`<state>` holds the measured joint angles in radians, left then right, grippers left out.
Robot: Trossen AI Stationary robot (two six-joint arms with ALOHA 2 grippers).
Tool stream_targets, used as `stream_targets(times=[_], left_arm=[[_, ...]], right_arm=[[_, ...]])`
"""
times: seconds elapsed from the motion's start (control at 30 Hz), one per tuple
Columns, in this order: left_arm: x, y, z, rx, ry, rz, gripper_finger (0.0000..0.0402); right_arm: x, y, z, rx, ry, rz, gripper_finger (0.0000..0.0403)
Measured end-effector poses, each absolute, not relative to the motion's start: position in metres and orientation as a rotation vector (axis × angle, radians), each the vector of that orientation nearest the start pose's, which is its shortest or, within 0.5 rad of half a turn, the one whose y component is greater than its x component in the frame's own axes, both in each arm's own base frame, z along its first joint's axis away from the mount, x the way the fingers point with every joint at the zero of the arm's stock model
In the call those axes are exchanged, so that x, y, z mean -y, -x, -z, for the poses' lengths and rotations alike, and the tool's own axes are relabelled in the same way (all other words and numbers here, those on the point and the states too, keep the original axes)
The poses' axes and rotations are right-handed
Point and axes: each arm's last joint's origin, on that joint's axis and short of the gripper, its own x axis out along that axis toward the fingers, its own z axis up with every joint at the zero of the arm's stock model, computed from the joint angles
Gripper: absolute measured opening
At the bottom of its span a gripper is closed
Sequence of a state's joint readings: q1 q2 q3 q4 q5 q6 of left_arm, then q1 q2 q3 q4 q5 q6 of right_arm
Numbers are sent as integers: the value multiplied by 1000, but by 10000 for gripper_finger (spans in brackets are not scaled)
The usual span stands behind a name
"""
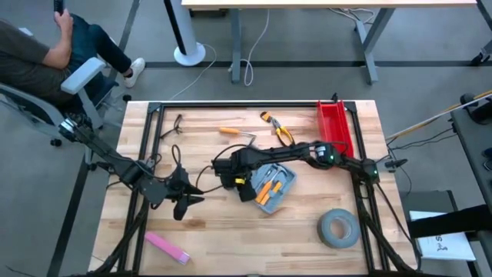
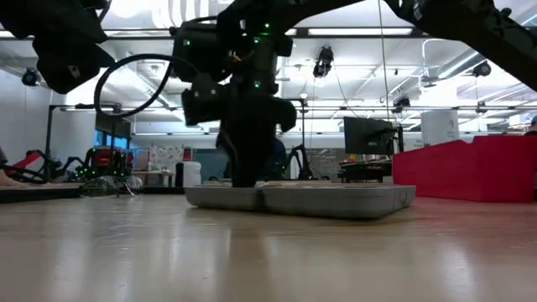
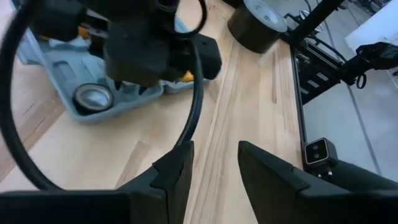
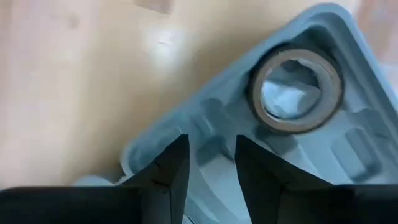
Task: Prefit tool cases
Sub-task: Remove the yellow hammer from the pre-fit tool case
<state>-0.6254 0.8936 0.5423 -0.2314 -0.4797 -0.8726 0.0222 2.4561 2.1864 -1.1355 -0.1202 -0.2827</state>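
Observation:
The blue-grey tool case [image 1: 286,178] lies open and flat on the wooden table, with orange-handled tools in its recesses. A small tape ring [image 4: 295,90] sits in a round recess near one corner. My right gripper [image 4: 211,171] points down over that corner [image 1: 244,191], its fingers a narrow gap apart with nothing between them. In the low view it [image 2: 247,159] reaches down to the case [image 2: 336,200]. My left gripper [image 3: 214,171] waits open above the table [image 1: 194,201], to the left of the case. My right gripper comes at the case's corner from above, fingers pointing down over the moulded inside [image 4: 211,134] beside the tape ring. Its fingertips show in the wrist view, but the case rim hides them in the low view, so I cannot tell whether they touch.
A red bin [image 1: 334,123] stands at the far right. Yellow-handled pliers [image 1: 277,127] and an orange screwdriver [image 1: 234,132] lie beyond the case. A grey tape roll [image 1: 338,228] sits near right, and a pink object [image 1: 167,246] lies near left. A person sits past the far left corner [image 1: 46,46].

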Motion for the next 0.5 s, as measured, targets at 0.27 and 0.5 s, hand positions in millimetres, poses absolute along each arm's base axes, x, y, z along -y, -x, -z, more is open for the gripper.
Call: stream_targets(times=[0.27, 0.5], left_arm=[[95, -155, -231, -507, 556, -81, 137], [95, -155, -232, -504, 559, -80, 137]], right_arm=[[-52, -490, -168, -1350, 199, -478, 116], [-72, -485, -170, -1348, 198, -563, 104]])
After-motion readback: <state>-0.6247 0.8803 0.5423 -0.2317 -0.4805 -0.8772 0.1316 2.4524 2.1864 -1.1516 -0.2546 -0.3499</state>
